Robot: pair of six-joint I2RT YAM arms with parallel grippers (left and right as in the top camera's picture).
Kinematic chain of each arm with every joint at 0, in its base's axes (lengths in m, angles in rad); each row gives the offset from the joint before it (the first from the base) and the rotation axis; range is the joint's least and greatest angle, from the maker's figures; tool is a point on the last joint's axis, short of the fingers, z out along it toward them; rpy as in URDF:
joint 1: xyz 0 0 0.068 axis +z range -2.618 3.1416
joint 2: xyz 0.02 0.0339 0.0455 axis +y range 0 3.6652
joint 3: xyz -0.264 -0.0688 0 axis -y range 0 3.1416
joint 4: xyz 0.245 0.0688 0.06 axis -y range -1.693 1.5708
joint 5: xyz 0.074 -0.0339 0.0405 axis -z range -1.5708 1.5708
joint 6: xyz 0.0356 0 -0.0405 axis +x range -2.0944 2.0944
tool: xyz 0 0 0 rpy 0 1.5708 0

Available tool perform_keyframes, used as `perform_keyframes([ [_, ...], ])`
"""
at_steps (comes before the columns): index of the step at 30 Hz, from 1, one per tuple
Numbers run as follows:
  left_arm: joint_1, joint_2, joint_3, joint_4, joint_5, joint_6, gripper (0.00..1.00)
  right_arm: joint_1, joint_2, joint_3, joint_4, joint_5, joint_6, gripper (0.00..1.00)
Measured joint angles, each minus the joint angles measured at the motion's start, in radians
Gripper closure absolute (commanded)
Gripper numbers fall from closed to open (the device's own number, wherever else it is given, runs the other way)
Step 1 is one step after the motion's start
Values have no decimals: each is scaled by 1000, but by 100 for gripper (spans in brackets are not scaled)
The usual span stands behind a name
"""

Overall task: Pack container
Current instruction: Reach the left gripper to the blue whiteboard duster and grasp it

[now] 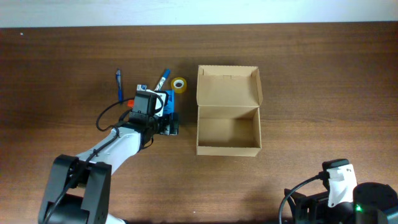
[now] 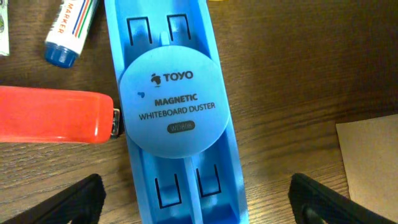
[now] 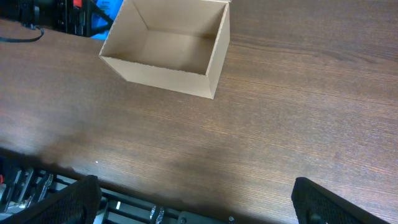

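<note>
So the box (image 1: pixel 228 149) is sitting about mid-table with its flap folded back, and it's empty as far as I can see. Nothing's packed yet, so I'd say this is the very first pick. All the stationery is in a cluster just left of the box: a blue duster (image 2: pixel 171 102), a red thing that looks like a stapler (image 2: pixel 53 115), a marker (image 2: pixel 69 28), a tape roll (image 1: pixel 179 84) and a pen (image 1: pixel 119 84) a bit further out. The left gripper (image 2: pixel 199 202) is hanging right over the duster with its jaws spread wide, one finger on each side of it, gripping nothing; there's bare wood between each finger and the blue plastic. The right gripper (image 3: pixel 202 202) is spread wide too and holding nothing, parked at the near edge of the table (image 1: pixel 311 74) with the box out ahead of it. My guess for the next move is to drop straight down and squeeze across the duster's width. The tricky bit is that the duster is a fat thing for those jaws, and the stapler is butted up against its round label on one side, so that finger needs to land clear of it or it'll shove the stapler around. After that it's a lift and a short carry over to the box.
</note>
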Motion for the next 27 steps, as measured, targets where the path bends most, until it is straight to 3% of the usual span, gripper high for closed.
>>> perform_keyframes([
  [21, -52, 18, 1, 42, -86, -81, 11, 0, 0, 0, 0, 0, 0, 1],
  [22, -52, 29, 2, 43, -85, -91, 17, 0, 0, 0, 0, 0, 0, 1],
  [27, -52, 50, 2, 65, -86, -124, 27, 0, 0, 0, 0, 0, 0, 1],
])
